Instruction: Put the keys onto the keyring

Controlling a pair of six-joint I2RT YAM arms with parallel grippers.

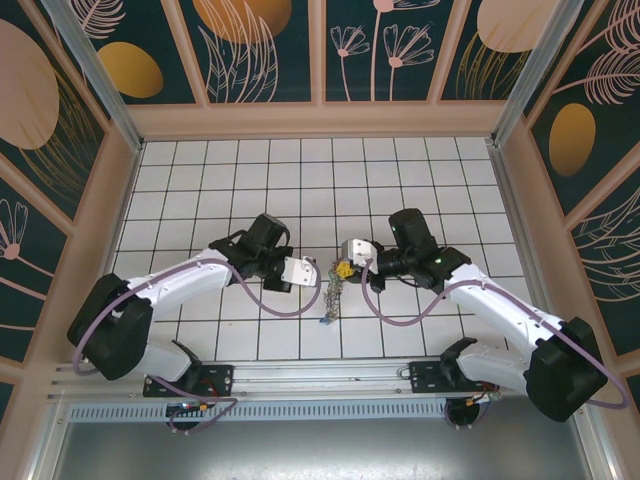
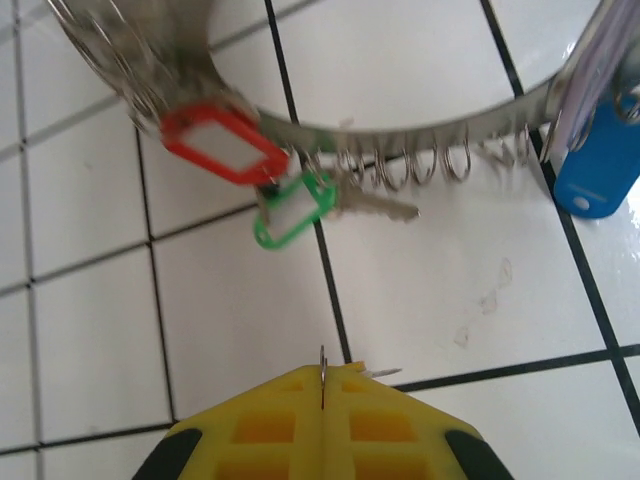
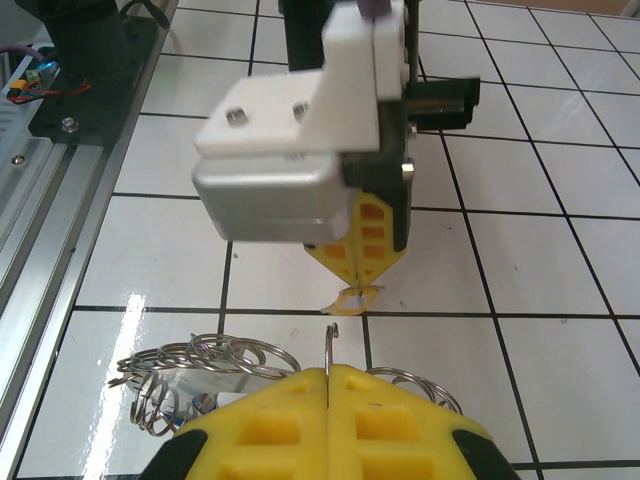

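Wire of the keyring [image 2: 420, 128], thin and silvery, pinched by right hand [image 3: 330, 372]; keys [image 2: 292, 210] glossy-headed.

Our arms reach toward the table's middle, left gripper [image 1: 316, 272] and right gripper [image 1: 345, 268] both closed, tips facing.

Yellow on the fingertips of the left gripper [image 2: 322, 378] and the right gripper [image 3: 328, 376]. Red key [image 2: 225, 145], green key [image 2: 293, 212], blue key [image 2: 600, 170]: bright plastic heads, with a silvery blade on the green one. Silver-grey keyring [image 2: 400, 128]. White floor tiles [image 1: 300, 170] gridded in black. White arms [image 1: 185, 285] with black joints and lilac cables [image 1: 290, 312]. Dark teal walls [image 1: 290, 70] patterned with gold discs and pale pink leaves.
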